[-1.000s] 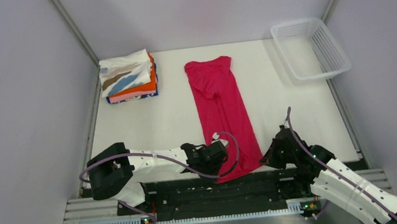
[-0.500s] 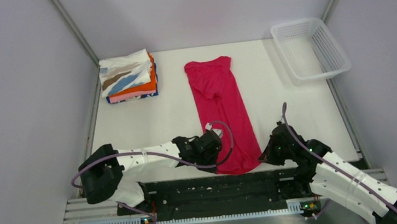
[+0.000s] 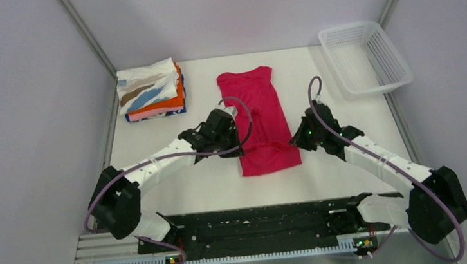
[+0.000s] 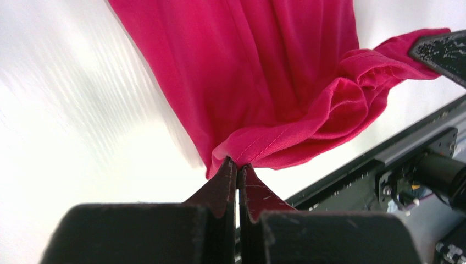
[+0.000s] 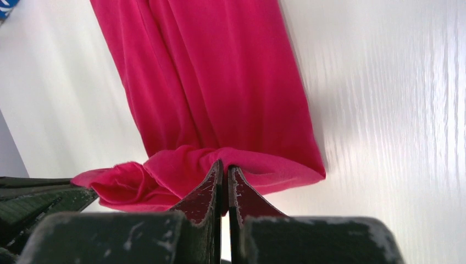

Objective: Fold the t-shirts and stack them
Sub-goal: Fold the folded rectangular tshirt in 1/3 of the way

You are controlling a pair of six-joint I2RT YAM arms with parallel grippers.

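The magenta-red t-shirt [image 3: 261, 119] lies lengthwise on the white table, its near end doubled back over its middle. My left gripper [image 3: 239, 135] is shut on the hem's left corner [image 4: 242, 148]. My right gripper [image 3: 295, 138] is shut on the hem's right corner [image 5: 231, 159]. Both hold the hem above the shirt's middle. A stack of folded t-shirts [image 3: 150, 90], white with tan and blue streaks on top, then orange, pink and dark blue, sits at the back left.
A white plastic mesh basket [image 3: 366, 56] stands at the back right corner. Grey walls close the table on the left, back and right. A black rail [image 3: 253, 224] runs along the near edge.
Both grippers have carried the shirt's near hem away from the front edge toward the back, folding the lower half over the middle. The stack and basket have not moved.
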